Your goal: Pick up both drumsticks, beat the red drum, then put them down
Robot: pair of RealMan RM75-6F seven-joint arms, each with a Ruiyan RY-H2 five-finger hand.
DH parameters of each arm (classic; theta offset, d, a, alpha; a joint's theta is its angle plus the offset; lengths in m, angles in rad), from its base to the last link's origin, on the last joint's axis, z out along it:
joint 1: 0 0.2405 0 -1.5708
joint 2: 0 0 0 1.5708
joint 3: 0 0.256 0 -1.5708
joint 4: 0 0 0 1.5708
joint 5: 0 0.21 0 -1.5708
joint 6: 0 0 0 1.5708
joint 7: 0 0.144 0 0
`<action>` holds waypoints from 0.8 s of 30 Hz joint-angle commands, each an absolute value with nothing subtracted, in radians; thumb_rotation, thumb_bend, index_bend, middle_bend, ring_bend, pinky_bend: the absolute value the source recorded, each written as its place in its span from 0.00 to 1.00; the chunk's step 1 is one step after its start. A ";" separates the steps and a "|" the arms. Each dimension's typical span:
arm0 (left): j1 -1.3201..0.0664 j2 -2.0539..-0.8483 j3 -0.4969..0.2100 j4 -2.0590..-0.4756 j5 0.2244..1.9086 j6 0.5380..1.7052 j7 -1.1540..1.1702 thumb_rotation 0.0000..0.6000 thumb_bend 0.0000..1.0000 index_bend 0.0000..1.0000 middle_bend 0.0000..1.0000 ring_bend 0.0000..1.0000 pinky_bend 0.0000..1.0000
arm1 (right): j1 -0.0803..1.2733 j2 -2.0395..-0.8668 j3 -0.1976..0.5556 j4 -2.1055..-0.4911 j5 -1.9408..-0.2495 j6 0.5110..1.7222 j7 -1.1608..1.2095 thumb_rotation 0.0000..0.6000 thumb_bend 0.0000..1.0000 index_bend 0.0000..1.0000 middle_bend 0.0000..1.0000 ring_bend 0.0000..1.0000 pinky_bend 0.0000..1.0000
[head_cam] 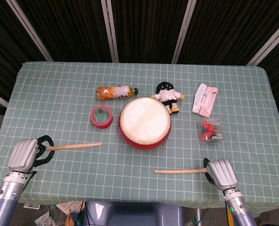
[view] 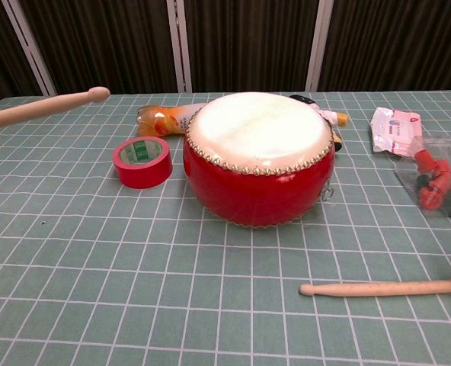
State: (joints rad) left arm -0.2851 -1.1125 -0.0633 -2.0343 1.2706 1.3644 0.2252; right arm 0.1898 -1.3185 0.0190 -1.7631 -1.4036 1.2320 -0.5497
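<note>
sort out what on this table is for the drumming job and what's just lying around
For the job: red drum; drumstick held in left hand; second drumstick on the cloth by the right hand.

Lying about: red tape roll, drink bottle, plush doll, wipes packet, bag of red parts.

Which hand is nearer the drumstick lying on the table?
Right. The right hand is at the butt end of the lying drumstick; the left hand is far off, holding the other drumstick.

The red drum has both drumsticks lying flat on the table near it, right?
Not both. The head view shows the left hand holding one drumstick, lifted in the chest view. Only the other drumstick lies near the red drum.
</note>
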 commanded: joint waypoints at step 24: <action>-0.279 -1.120 -0.076 -2.017 1.265 1.343 0.230 1.00 0.55 0.76 1.00 1.00 1.00 | 0.231 -1.460 0.017 -1.655 -1.288 1.206 -0.609 1.00 0.35 0.51 1.00 1.00 1.00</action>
State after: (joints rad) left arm -0.2791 -1.1201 -0.0756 -2.0175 1.2648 1.3436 0.2297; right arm 0.2297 -1.4566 0.0186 -1.6593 -1.2907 1.2073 -0.6070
